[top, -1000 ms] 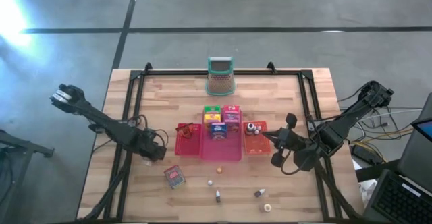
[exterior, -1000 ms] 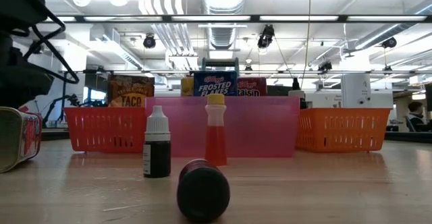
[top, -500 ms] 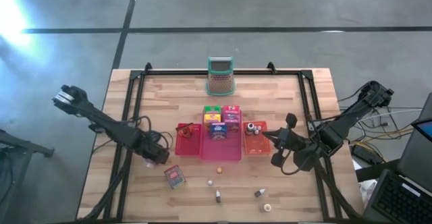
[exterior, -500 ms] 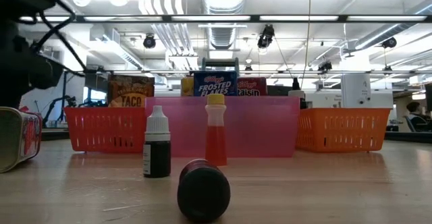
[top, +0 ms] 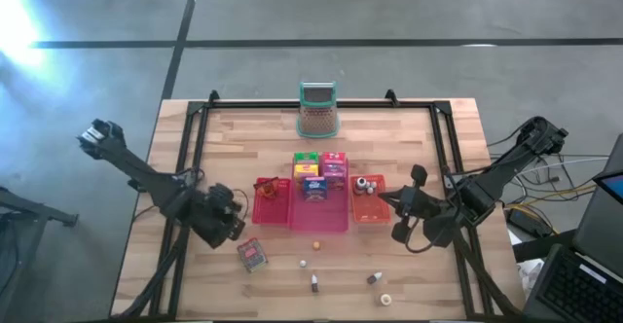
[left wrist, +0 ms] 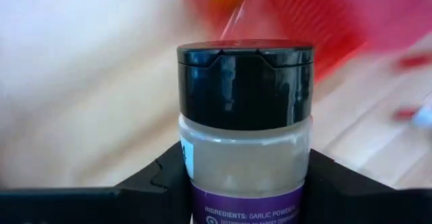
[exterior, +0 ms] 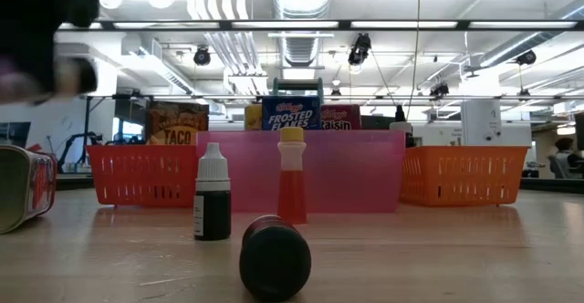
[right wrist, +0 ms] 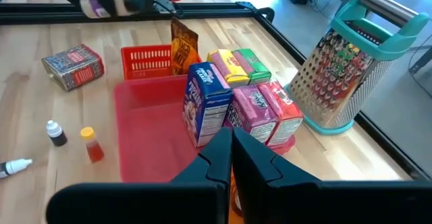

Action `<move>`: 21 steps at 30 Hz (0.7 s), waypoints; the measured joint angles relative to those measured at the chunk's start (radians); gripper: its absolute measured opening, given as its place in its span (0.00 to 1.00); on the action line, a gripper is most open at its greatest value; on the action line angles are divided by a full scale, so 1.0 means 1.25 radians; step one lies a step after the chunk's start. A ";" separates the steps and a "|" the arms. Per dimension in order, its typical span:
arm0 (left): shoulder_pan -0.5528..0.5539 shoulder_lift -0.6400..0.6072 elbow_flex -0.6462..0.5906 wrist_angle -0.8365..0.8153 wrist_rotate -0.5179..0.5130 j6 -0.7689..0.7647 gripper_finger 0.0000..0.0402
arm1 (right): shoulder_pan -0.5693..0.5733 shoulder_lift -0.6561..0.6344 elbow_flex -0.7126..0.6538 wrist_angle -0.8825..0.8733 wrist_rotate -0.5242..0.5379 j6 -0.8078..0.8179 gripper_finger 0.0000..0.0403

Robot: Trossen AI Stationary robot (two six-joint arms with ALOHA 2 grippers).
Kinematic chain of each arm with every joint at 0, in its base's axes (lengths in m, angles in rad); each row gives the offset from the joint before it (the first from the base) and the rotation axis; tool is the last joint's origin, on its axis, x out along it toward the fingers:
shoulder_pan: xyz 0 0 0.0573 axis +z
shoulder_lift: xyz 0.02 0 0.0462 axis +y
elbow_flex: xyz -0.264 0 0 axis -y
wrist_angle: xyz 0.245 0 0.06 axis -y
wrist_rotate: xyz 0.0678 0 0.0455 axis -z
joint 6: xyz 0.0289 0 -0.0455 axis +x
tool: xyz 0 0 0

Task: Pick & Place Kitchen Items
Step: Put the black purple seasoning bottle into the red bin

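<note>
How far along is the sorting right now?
Done: cereal boxes stand in the pink tray. In hand: the left end effector grips a garlic powder jar. Left: red tin and small bottles on the table. The right end effector waits shut.

A clear jar [left wrist: 244, 133] with a black flip cap and purple garlic-powder label lies about level, clamped between the left gripper [top: 226, 228]'s fingers. Just in front of that gripper a red tin [top: 252, 255] lies on its side. Small boxes [right wrist: 236, 102] stand upright together just ahead of the right gripper [right wrist: 231, 158]; two dropper bottles [right wrist: 74, 140] stand farther off.
</note>
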 joint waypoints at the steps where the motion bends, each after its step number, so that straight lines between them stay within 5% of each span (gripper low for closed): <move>1: -0.012 0.000 0.011 0.000 -0.066 0.016 0.46 | 0.000 0.000 0.000 0.001 0.000 0.000 0.02; 5: -0.051 0.000 0.030 0.064 -0.283 0.122 0.47 | 0.004 0.003 -0.004 0.026 0.000 -0.016 0.02; 10: -0.064 0.000 0.014 0.312 -0.444 0.430 0.48 | 0.010 0.003 -0.044 0.177 -0.013 -0.098 0.02; 15: -0.063 0.000 -0.023 0.649 -0.500 0.777 0.48 | 0.018 0.006 -0.110 0.433 -0.026 -0.253 0.02; 21: -0.056 0.000 -0.100 1.108 -0.467 1.194 0.48 | 0.024 0.058 -0.147 0.684 -0.068 -0.433 0.04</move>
